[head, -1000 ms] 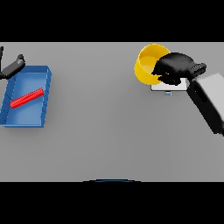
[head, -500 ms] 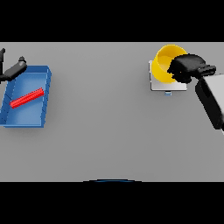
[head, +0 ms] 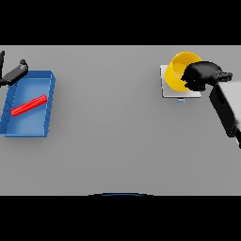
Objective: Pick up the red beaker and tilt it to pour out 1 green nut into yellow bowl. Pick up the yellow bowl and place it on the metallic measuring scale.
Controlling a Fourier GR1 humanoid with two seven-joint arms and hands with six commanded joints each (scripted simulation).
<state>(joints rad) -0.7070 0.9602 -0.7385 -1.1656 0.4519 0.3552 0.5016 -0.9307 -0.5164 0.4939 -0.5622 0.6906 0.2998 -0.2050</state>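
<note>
Right hand (head: 201, 75) grips yellow bowl (head: 180, 70), tilted above metallic scale (head: 167, 89). Risk: release while tilted, so bowl rolls off. Red beaker (head: 29, 105) lies in blue tray (head: 47, 80); left hand (head: 14, 73) idle, fingers relaxed.

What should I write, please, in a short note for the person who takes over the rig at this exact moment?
Right hand: fingers curled round the rim of the yellow bowl, which is tilted over the metallic measuring scale.
Left hand: at the far left edge, beside the blue tray, holding nothing.
The red beaker lies on its side in the tray.
Done: bowl brought to the scale.
Left: level the bowl, release it, withdraw the hand. The green nut cannot be seen.
</note>
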